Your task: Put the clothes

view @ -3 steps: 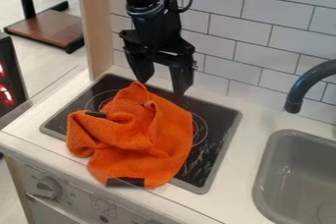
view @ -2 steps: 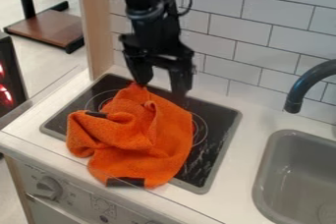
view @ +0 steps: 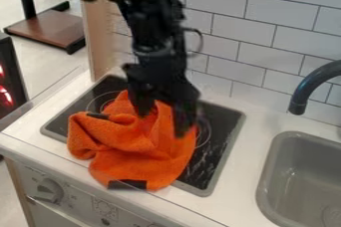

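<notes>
Hanging at the far side of the orange cloth [view: 140, 146], fingers apart, the black gripper [view: 163, 114]; in front of the cloth's far part from this angle, one fingertip near the raised peak, the other toward the right edge; touching or just above, impossible to tell; no sign of a firm hold. Heaped loosely below, across the left and near part of the black stove top [view: 216, 161], and lapping over its near edge onto the white counter [view: 246, 171]; folded unevenly, with a dark patch [view: 126, 185] at the near hem. Probably at the step of straddling a fold before closing; perhaps early in the task, given no lift so far and no destination named. Could close too high and catch only a shallow pinch, then slip out on lifting; could press too low instead and jam fingertips against the hard stove top; might also miss on the right, from straddling the edge rather than thick folds; even with a good grip, likely to leave the near end trailing, from being so wide and limp, and so to drag over the counter. Farther right, the grey sink [view: 266, 191] and dark faucet [view: 313, 84], a possible snag on any low swing that way; behind, the tiled wall [view: 253, 37].
</notes>
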Tool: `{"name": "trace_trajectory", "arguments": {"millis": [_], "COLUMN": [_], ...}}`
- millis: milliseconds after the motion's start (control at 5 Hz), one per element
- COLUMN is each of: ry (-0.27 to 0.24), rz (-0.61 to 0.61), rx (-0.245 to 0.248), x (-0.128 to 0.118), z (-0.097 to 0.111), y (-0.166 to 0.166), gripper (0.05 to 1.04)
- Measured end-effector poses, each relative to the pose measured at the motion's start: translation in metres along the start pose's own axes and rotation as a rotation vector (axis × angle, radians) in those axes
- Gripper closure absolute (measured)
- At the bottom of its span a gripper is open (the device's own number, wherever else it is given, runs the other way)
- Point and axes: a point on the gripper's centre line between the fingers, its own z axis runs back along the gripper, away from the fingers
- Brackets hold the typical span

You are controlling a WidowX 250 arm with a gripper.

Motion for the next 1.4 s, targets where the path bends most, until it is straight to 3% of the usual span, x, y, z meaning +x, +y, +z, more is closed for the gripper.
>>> {"name": "trace_trajectory", "arguments": {"millis": [400,600,1400], "ry": [-0.001,0.010,0.145], "rz": [-0.025,0.006,0.017], "rx": [0.025,0.064,0.109], "x": [-0.016,-0.016,-0.025], "z": [-0.015,-0.028,-0.085], "y": [-0.029,-0.025,-0.019], "gripper": [0.085,0.085,0.085]}}
